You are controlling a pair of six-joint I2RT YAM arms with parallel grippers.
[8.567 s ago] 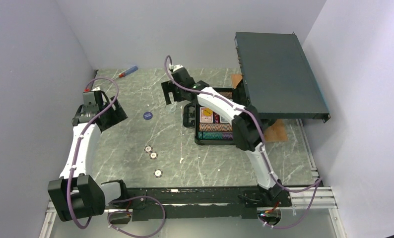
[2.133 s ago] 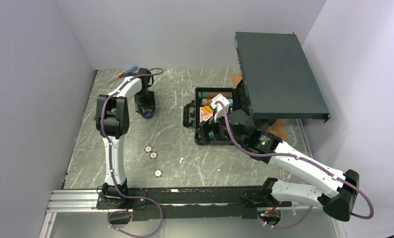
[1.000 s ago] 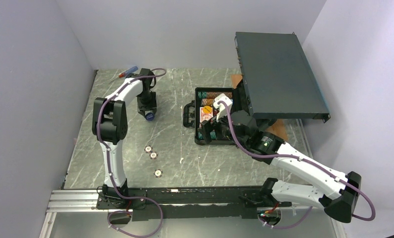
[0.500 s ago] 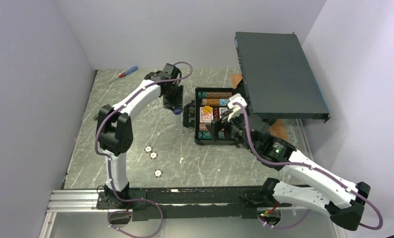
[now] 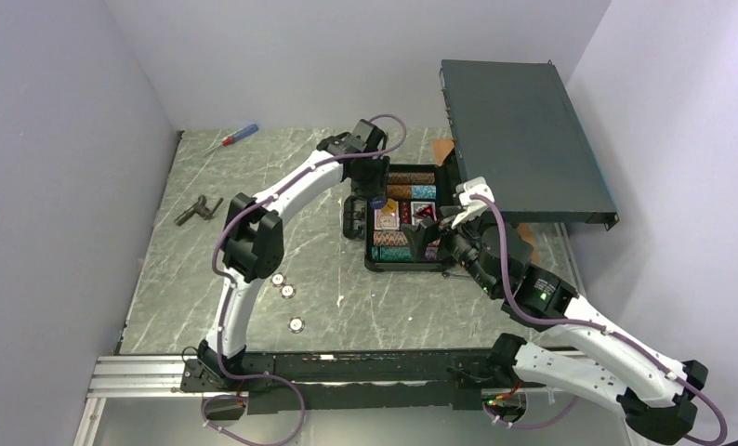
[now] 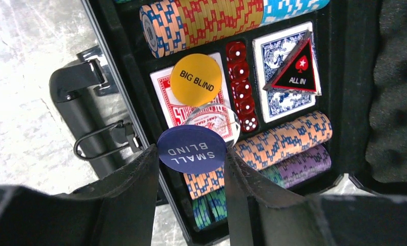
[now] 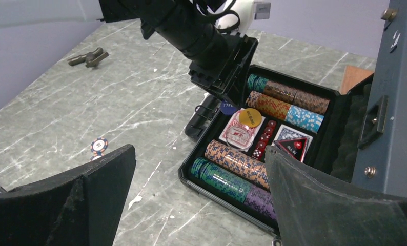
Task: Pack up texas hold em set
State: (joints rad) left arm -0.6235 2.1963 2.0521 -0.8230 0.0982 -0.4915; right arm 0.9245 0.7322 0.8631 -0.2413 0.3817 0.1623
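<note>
The left jaws have carried the small blind button (image 6: pixel 191 149) over to the case (image 5: pixel 399 268).

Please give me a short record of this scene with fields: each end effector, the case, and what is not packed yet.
left end effector: shut on SMALL BLIND button, above the open case
right end effector: open, holding nothing
case contents: chip rows, two decks, red dice, BIG BLIND button
not packed: three chips on the table

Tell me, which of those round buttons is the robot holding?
The dark blue SMALL BLIND button, pinched in the left gripper over the case. The yellow BIG BLIND one lies loose on the red deck.
</note>
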